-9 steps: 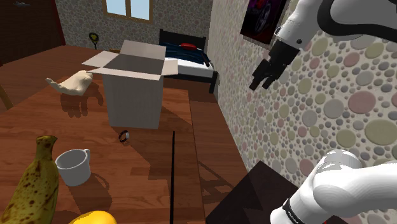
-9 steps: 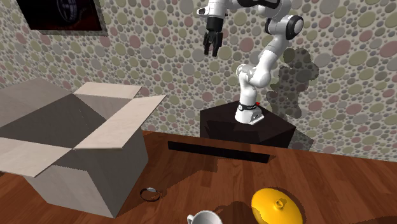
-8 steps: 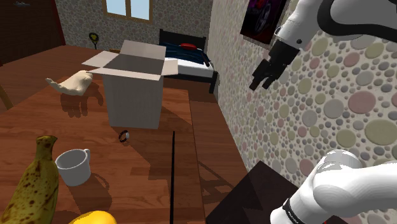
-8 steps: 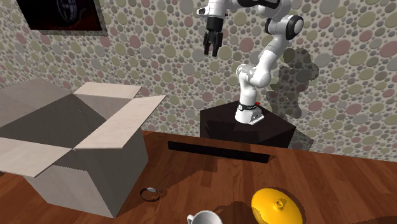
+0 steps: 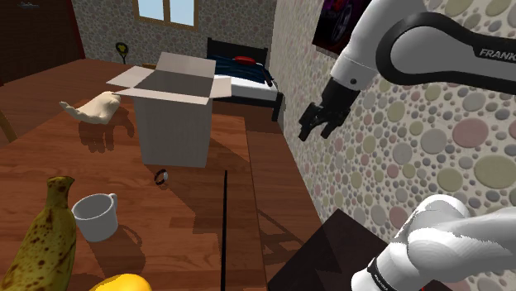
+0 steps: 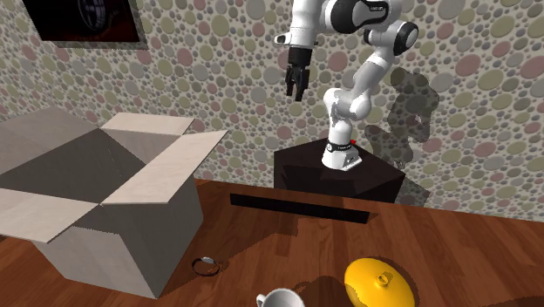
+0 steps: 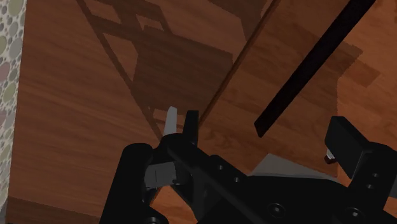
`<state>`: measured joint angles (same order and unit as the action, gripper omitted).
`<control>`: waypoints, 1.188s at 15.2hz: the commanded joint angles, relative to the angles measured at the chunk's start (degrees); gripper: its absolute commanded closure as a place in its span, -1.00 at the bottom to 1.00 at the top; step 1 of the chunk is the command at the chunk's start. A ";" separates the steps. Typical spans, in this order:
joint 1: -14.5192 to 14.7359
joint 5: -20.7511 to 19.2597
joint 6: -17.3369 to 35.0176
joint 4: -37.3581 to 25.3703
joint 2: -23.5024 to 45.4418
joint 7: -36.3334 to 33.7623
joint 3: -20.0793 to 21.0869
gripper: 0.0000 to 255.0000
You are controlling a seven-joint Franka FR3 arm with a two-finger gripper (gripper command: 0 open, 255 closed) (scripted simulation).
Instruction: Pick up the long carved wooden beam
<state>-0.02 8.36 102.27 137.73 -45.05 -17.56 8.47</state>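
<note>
Table [image 5: 190, 240]: black beam [image 5: 225, 231] lies flat, untouched.
Gripper [image 5: 313, 132]: dropped from up high, fingers apart, empty.
Meaning: approach started; beam well below.

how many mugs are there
1. A white mug stands on the wooden surface beside the spotted banana, nearer the camera than the cardboard box; others could hide behind that box.

A dark beam [image 7: 313, 63] lies on wooden boards [image 7: 76, 127] beyond the fingers [image 7: 347, 143], seemingly spread apart.
</note>
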 commanded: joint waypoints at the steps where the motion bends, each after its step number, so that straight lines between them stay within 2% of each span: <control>1: 0.00 1.23 2.74 2.24 0.91 -3.52 2.49 -1.00; 11: -0.78 5.67 16.28 5.18 13.37 -21.43 16.00 -1.00; 15: -2.20 5.32 21.92 3.98 21.07 -29.34 21.64 -1.00; 18: -3.81 3.41 26.01 2.23 27.83 -36.02 25.91 -1.00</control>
<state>-2.89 12.89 126.38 141.16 -20.64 -50.94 32.70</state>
